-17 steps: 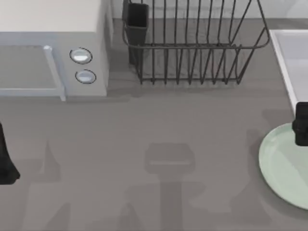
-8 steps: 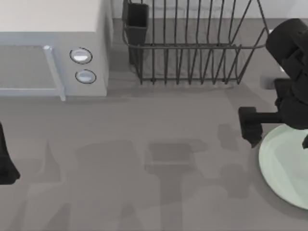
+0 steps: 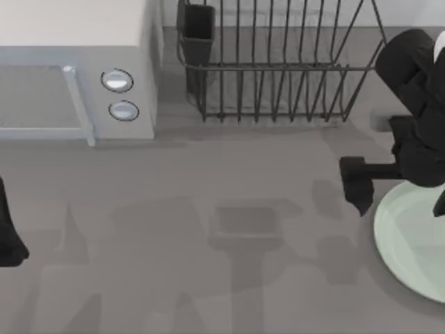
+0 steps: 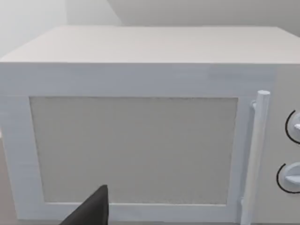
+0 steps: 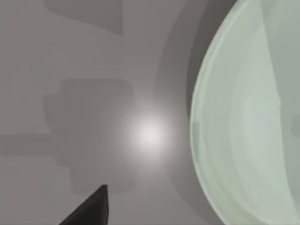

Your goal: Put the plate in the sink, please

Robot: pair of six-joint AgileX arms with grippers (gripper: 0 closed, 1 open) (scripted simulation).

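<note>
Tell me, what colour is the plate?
Pale mint green, plain; the plate shows best in the right wrist view.

White microwave [image 3: 76, 69] sitting at top view's left rear of grey surface [image 3: 208, 243], door shut, two round dials [image 3: 119, 95] facing front. Black wire dish rack [image 3: 278, 62] standing just beside it.

pale mint-green plate [image 3: 407, 243] flat at table's right edge

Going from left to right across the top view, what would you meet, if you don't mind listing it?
Left arm parked at the edge → microwave → dish rack → right arm over the plate.
</note>
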